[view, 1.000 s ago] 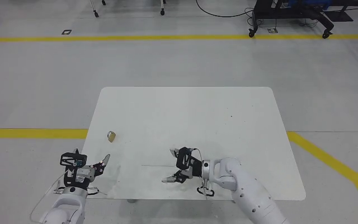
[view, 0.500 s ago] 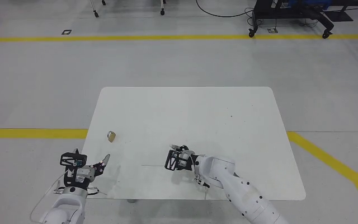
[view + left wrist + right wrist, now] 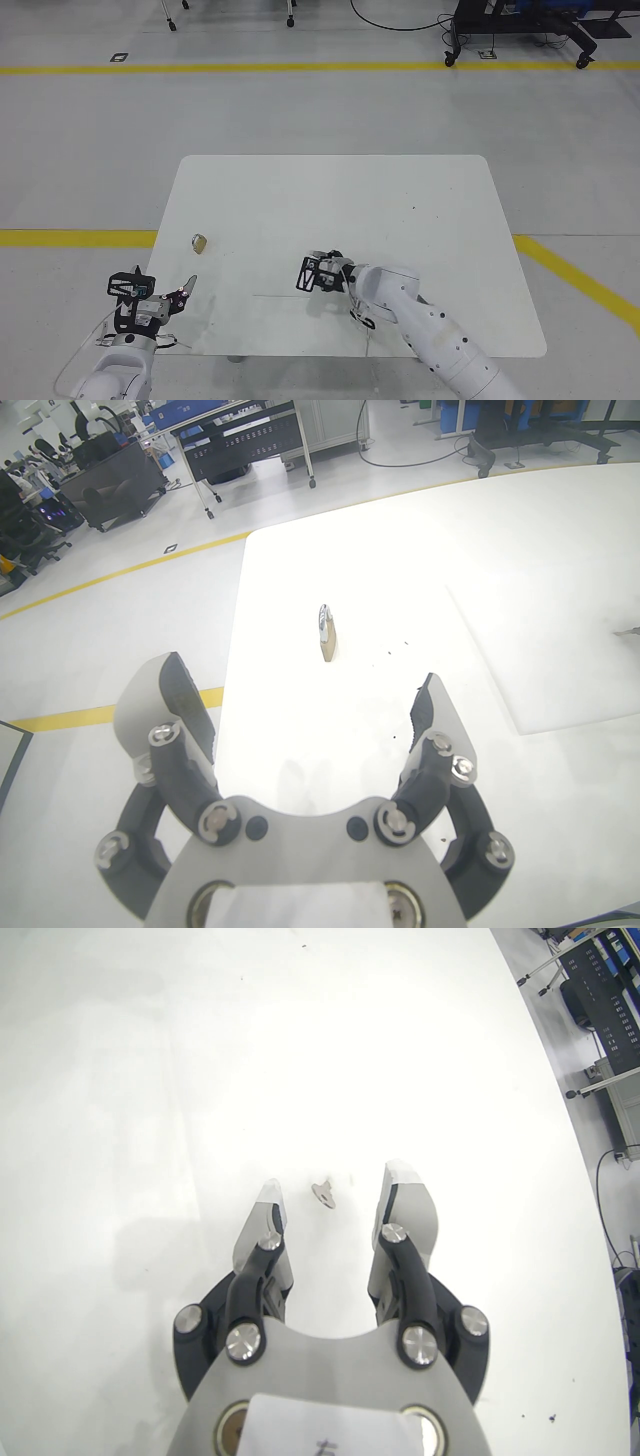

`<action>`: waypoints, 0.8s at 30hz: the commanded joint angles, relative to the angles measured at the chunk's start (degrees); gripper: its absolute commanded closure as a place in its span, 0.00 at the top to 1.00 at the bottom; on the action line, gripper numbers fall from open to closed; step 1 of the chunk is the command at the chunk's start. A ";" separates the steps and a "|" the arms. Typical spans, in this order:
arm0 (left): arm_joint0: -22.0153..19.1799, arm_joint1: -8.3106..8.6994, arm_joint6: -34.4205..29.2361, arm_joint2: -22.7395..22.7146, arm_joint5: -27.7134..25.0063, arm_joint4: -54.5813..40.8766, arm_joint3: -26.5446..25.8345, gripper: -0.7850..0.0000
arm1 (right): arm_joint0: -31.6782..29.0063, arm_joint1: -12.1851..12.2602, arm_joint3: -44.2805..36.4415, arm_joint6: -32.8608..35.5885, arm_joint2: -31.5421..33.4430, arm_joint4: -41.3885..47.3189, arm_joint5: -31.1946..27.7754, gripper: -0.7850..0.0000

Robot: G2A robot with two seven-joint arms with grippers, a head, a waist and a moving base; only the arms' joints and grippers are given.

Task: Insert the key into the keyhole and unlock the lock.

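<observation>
Metal key (image 3: 323, 1194) lies on the table (image 3: 150, 1053) between the spread fingers of the right gripper (image 3: 334, 1180).
The left gripper (image 3: 300, 672) is spread too, near the standing lock (image 3: 326, 640).

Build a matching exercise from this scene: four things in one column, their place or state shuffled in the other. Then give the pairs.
Things:
1. key
2. lock
3. left gripper
4. right gripper

Places or states:
A. brass body, silver shackle, near the table's left edge
B. open, straddling the key
C. small, silver, lying flat on the table
D. open, facing the lock from a way off

Pairs: 1-C, 2-A, 3-D, 4-B
</observation>
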 commanded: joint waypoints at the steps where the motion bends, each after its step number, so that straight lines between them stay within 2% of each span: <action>1: 0.00 0.00 0.00 0.00 0.00 0.00 0.00 1.00 | 0.51 -0.20 0.43 0.55 -0.21 0.52 -0.36 0.47; 3: 0.00 0.00 0.00 0.00 0.00 0.00 0.00 1.00 | 1.10 -0.46 1.02 1.29 -0.68 0.80 -0.62 0.46; 15: 0.00 0.00 0.00 0.00 0.00 0.00 0.00 1.00 | 4.24 -2.31 5.06 5.00 -3.58 2.11 -0.11 0.25; 17: 0.00 0.00 0.00 0.00 0.00 0.00 0.00 1.00 | 4.59 -2.54 5.46 5.29 -3.88 2.13 -0.05 0.16; 19: 0.00 0.00 0.00 0.00 0.00 0.00 0.00 1.00 | 4.84 -2.72 5.77 5.51 -4.09 2.12 -0.03 0.00; 24: 0.00 0.00 0.00 0.00 0.00 0.00 0.00 1.00 | 4.98 -2.95 5.67 6.57 -4.20 1.86 -0.24 0.00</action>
